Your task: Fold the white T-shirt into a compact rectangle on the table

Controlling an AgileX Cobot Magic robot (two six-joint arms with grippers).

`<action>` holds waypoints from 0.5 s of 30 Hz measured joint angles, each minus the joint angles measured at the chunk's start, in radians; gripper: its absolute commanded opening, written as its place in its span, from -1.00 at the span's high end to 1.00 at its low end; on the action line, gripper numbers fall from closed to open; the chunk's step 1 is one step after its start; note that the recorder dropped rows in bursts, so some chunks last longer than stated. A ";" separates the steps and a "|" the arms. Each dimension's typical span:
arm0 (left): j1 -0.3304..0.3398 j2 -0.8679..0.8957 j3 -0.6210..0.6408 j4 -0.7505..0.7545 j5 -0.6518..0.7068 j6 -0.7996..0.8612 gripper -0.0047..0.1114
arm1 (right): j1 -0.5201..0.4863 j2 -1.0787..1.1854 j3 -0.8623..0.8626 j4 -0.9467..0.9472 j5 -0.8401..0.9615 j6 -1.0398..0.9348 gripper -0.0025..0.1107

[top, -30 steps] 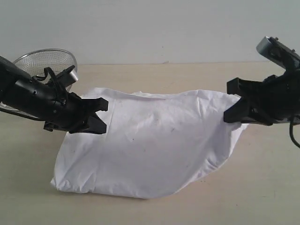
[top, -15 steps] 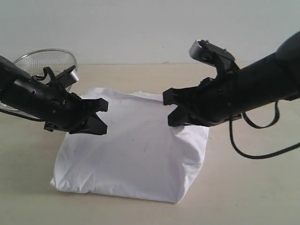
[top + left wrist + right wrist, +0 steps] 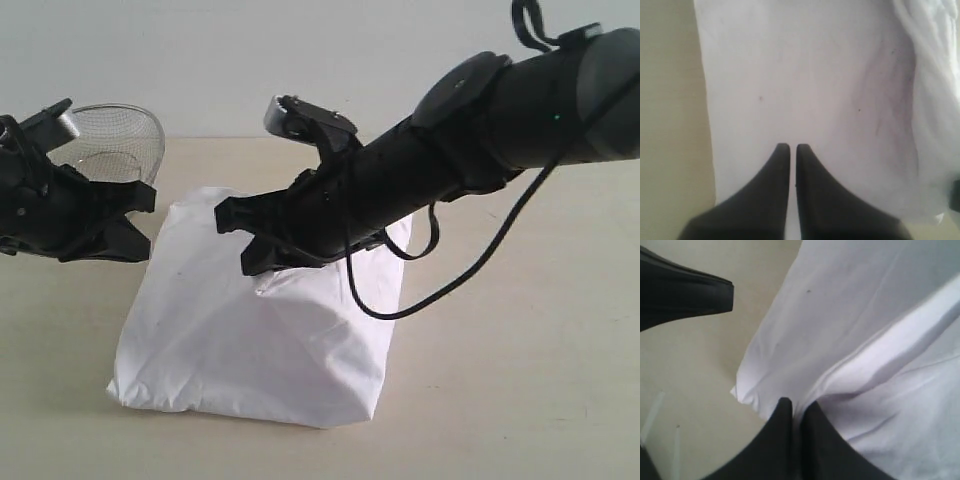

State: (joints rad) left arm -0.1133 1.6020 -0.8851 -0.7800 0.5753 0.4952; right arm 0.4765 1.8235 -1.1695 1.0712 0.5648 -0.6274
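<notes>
The white T-shirt lies on the table as a wrinkled, roughly square bundle, its right part lifted and doubled over toward the left. My right gripper reaches across the middle and is shut on a raised fold of the shirt; cloth bunches at its tips. My left gripper hangs just off the shirt's upper left corner, jaws shut, with flat cloth beyond them and nothing seen pinched. The lettering and neck tag are hidden.
A silver wire-mesh bowl stands at the back left, right behind the left arm. The right arm's black cable loops down over the shirt's right edge. Bare tabletop flanks the shirt.
My right gripper has swept left across the shirt, carrying its right edge over so the bundle is narrower. The left gripper has drawn back to the left, off the shirt's corner.
</notes>
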 measured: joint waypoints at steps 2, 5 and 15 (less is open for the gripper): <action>0.002 -0.038 0.018 0.003 0.000 -0.002 0.84 | 0.031 0.023 -0.026 0.000 0.006 -0.002 0.96; 0.002 -0.079 0.044 0.006 0.000 -0.004 0.84 | 0.071 0.049 -0.061 0.009 0.010 -0.004 0.96; 0.002 -0.089 0.079 0.011 0.000 -0.004 0.84 | 0.149 0.056 -0.085 0.013 -0.015 -0.010 0.96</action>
State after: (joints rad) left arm -0.1116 1.5133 -0.8064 -0.7694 0.5753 0.4911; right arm 0.6259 1.8800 -1.2540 1.0844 0.5496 -0.6374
